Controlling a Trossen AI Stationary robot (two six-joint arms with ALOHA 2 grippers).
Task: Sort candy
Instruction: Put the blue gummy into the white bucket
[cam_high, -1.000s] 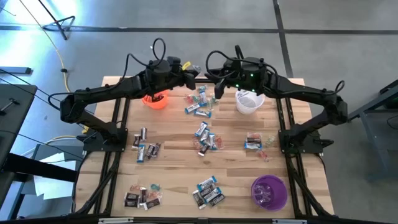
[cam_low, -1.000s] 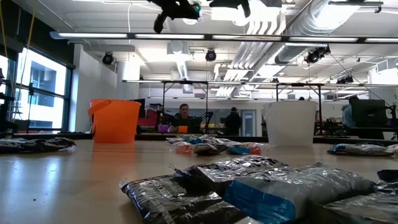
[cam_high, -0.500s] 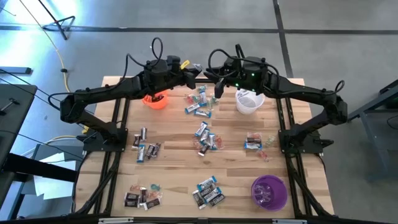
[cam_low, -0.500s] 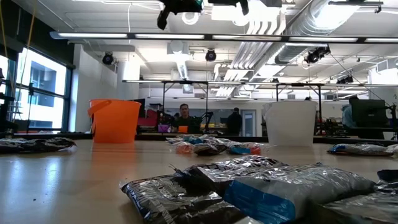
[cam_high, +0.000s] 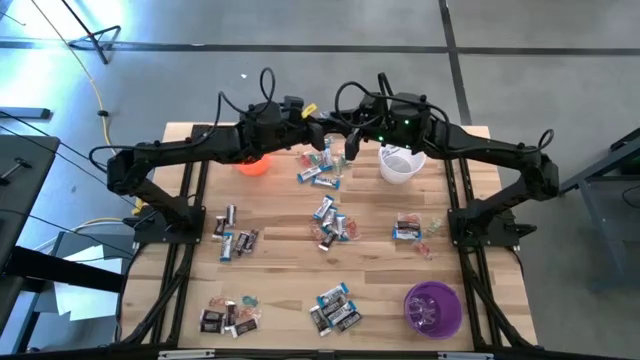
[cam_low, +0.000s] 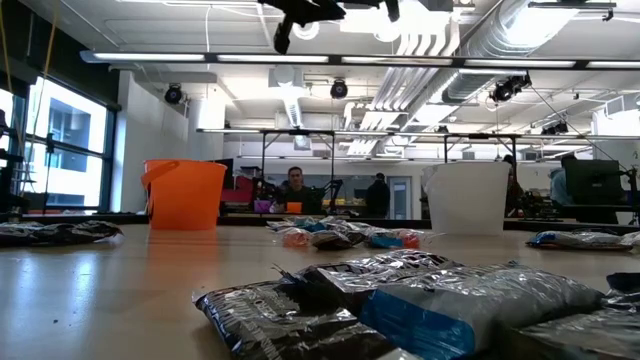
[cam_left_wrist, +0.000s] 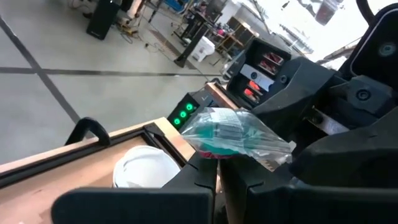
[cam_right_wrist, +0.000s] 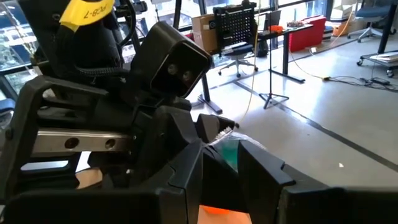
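High above the table's far middle, my left gripper (cam_high: 322, 138) is shut on one candy (cam_left_wrist: 231, 133), a teal piece in a clear crinkled wrapper. My right gripper (cam_high: 351, 148) faces it, open. In the right wrist view the teal candy (cam_right_wrist: 229, 153) shows in the gap ahead of the right fingers (cam_right_wrist: 264, 173). I cannot tell whether they touch it. More candy lies in loose heaps on the wooden table (cam_high: 290, 270), such as those at the middle (cam_high: 330, 220) and the near left (cam_high: 228, 315). My left gripper pinches the candy by one end of its clear wrapper (cam_left_wrist: 215, 153) between its two fingertips. The fingers lie level and point toward the table's right side, at my right gripper. The candy sticks out ahead of them, lifted clear, high above the table.
An orange cup (cam_high: 250, 165) stands at the far left, half under my left arm. A white cup (cam_high: 401, 163) stands at the far right and a purple cup (cam_high: 432, 308) at the near right. People sit at desks in the room beyond (cam_low: 295, 180).
My left gripper has carried the teal candy toward the table's right edge, up close to my right gripper, staying shut and high above the table.
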